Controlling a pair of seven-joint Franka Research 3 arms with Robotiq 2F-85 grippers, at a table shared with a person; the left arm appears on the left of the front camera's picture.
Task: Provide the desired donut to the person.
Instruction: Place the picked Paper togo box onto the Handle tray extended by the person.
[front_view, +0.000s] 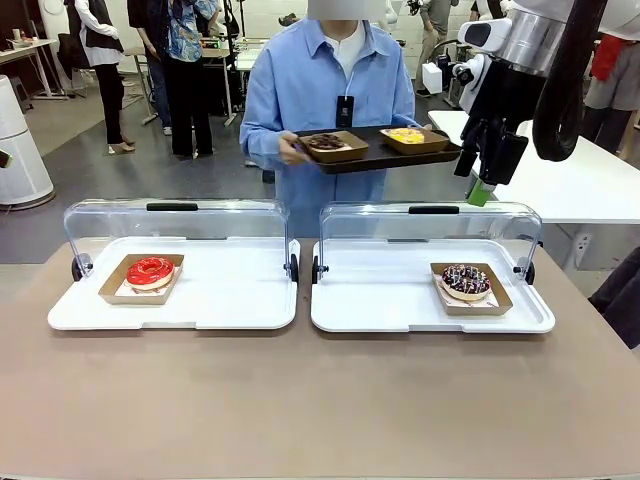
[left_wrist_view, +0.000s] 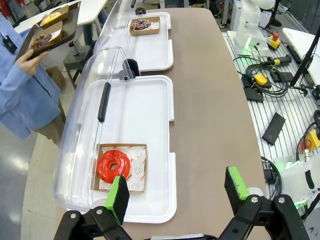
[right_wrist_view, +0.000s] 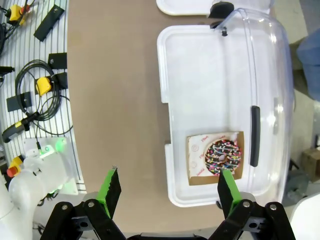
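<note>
The person (front_view: 330, 85) stands at the far side holding a dark serving tray (front_view: 375, 157) with a chocolate donut (front_view: 325, 142) and a yellow donut (front_view: 406, 134) in card boats. On the table, a red glazed donut (front_view: 150, 271) (left_wrist_view: 113, 166) lies in the left white tray (front_view: 230, 300). A chocolate sprinkled donut (front_view: 466, 281) (right_wrist_view: 223, 157) lies in the right white tray (front_view: 385, 300). My left gripper (left_wrist_view: 177, 187) hovers open high above the table. My right gripper (right_wrist_view: 169, 190) (front_view: 487, 170) is open too, raised above the right tray's near edge.
Both trays have clear domed lids (front_view: 175, 220) (front_view: 430, 225) swung open toward the person. Bare brown tabletop (front_view: 320, 400) stretches in front of the trays. Cables and controllers (left_wrist_view: 265, 80) lie on a slatted surface beside the table. Bystanders stand far behind.
</note>
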